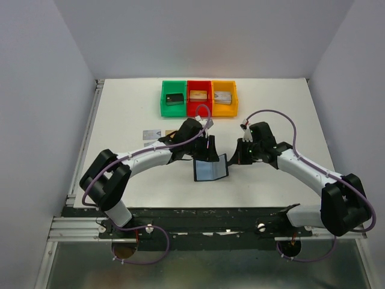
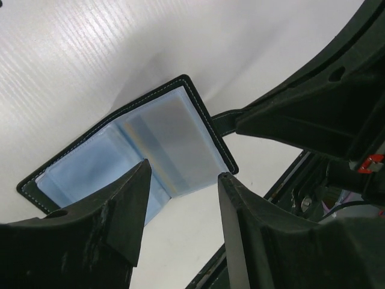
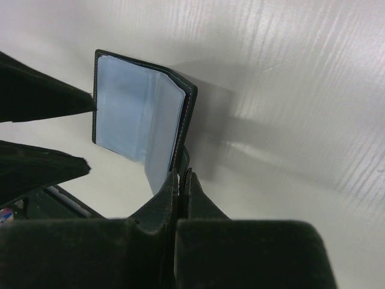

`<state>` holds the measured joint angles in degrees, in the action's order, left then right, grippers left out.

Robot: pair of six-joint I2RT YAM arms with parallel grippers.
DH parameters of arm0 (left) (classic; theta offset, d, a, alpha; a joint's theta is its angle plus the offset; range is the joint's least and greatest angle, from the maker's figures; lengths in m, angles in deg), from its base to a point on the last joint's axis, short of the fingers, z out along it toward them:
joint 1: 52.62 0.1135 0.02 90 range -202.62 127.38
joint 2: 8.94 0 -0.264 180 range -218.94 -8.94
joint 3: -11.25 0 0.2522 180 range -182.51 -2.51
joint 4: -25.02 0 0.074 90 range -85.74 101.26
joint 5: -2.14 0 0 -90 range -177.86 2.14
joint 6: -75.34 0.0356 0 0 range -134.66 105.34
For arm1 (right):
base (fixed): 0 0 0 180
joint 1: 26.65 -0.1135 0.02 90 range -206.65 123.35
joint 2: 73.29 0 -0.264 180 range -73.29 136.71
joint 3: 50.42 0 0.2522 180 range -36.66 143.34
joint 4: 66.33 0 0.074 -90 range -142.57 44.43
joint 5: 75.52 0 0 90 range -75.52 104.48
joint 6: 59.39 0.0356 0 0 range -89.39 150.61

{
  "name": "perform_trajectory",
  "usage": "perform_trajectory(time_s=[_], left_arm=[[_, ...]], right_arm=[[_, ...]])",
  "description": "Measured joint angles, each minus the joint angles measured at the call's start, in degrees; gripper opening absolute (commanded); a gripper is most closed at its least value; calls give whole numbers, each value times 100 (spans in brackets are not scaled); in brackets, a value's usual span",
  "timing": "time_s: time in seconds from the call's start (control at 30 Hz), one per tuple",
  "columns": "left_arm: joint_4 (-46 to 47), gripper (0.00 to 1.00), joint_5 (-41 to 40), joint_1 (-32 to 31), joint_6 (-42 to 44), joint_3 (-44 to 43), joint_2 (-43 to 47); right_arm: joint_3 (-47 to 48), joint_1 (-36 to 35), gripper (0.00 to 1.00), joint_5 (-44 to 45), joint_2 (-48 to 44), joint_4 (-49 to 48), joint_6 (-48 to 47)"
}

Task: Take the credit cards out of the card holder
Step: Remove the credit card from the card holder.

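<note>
The holder (image 1: 210,170) sits open mid-tabletop, nearer the front edge. Your right claw (image 3: 180,176) is pinched together on its edge. Your left claw (image 2: 183,170) hangs over the open pages, fingers apart. At least three cards (image 1: 149,133) lie out left of the holder, so I judge you're partway. Only the left wrist view shows a pale panel in one sleeve — perhaps a card left to pull.
</note>
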<state>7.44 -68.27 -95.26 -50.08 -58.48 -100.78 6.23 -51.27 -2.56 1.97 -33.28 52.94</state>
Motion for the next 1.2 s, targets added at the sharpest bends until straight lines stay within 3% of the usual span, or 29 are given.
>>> perform_trajectory(time_s=[0.47,1.2], left_arm=[[-577,59,-4,-216,293,-549,-710],[-754,61,-81,-348,393,-758,-833]], right_arm=[[0,0,0,-531,-201,-195,0],[0,0,0,-793,-203,-306,2]])
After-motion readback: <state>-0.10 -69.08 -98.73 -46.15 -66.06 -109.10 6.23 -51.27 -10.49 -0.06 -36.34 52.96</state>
